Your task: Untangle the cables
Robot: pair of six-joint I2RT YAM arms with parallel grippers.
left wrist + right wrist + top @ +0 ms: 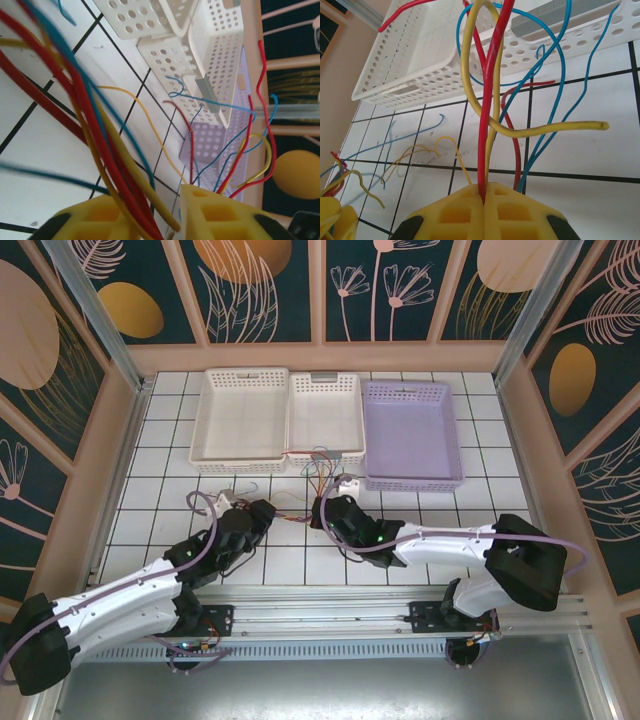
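Observation:
The cables (318,468) are a thin bundle of red, yellow and blue wires held above the tiles in front of the baskets, strung between both grippers. My right gripper (322,508) (484,200) is shut on a red cable (491,100) and a yellow cable (470,60), which rise straight out of its closed jaws. Blue cables (555,80) loop beside them. My left gripper (266,512) (167,222) has red and yellow cables (100,145) running down between its yellow fingers (220,215); a narrow gap stays beside the bundle. The left gripper (332,220) shows wires sticking out of it.
Two white perforated baskets (240,462) (325,452) and a purple one (415,480) stand side by side at the back. The white basket (220,60) and the purple basket (210,140) are close ahead of the left gripper. Wooden walls ring the tiled table.

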